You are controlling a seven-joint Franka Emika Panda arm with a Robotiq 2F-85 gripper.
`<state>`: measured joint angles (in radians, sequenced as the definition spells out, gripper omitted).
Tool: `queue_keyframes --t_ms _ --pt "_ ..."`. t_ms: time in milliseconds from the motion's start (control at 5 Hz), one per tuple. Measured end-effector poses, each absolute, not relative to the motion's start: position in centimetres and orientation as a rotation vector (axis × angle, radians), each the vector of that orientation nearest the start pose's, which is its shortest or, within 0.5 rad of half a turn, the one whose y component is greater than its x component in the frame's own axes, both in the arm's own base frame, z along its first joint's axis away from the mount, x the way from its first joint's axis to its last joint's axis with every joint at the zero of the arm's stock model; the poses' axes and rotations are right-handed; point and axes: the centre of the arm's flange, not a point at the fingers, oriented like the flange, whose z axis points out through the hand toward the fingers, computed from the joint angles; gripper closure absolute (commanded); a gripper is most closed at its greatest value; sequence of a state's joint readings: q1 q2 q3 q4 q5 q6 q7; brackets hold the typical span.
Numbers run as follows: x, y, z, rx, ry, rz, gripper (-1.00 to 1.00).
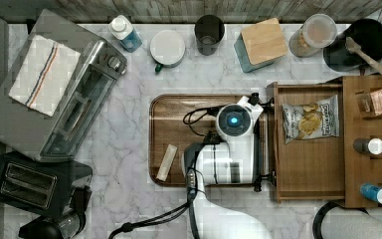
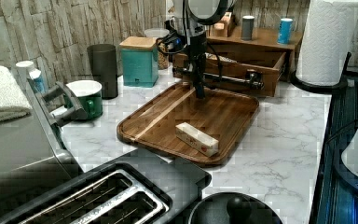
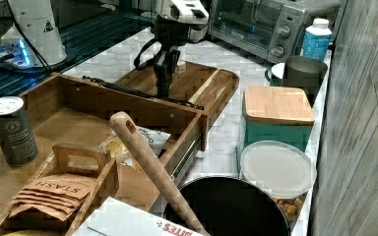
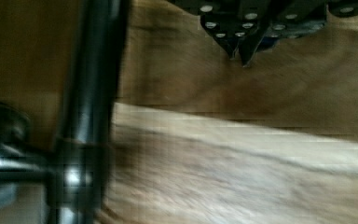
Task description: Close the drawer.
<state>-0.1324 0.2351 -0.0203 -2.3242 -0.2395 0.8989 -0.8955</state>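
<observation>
End effector (image 2: 199, 93) hangs low over the serving tray (image 2: 168, 122), fingertips pinched together, gripping nothing, just in front of the bar handle (image 2: 223, 79). Behind it the drawer (image 1: 309, 164) stands pulled out, chip bag (image 1: 311, 118) inside. Best: push front squarely, mid-handle, straight in w/ steady pressure.

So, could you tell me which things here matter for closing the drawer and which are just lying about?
Part of the job:
- drawer, pulled open
- its black handle bar
- gripper, fingers together, beside the bar

Lying about:
- serving tray
- chip bag inside the drawer
- toaster oven
- teal canister
</observation>
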Motion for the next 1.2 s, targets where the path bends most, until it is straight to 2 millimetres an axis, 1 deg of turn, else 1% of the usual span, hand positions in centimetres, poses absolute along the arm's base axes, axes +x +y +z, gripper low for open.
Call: queue_keyframes --t_ms 200,400,600,800,1000,1200 --pt "49.9 -10.5 23.2 -3.256 -0.182 0.258 1.0" --pt "49.7 -12.7 23.4 -3.245 -0.185 0.257 1.0" --pt "49.9 -14.9 23.9 -3.234 -0.238 0.151 1.0" --pt "49.6 -17.6 24.7 -3.219 -0.339 0.08 1.0" --pt "49.1 -21.0 25.5 -3.173 -0.43 0.106 1.0" --pt "49.3 -25.1 25.8 -3.119 -0.5 0.059 1.0"
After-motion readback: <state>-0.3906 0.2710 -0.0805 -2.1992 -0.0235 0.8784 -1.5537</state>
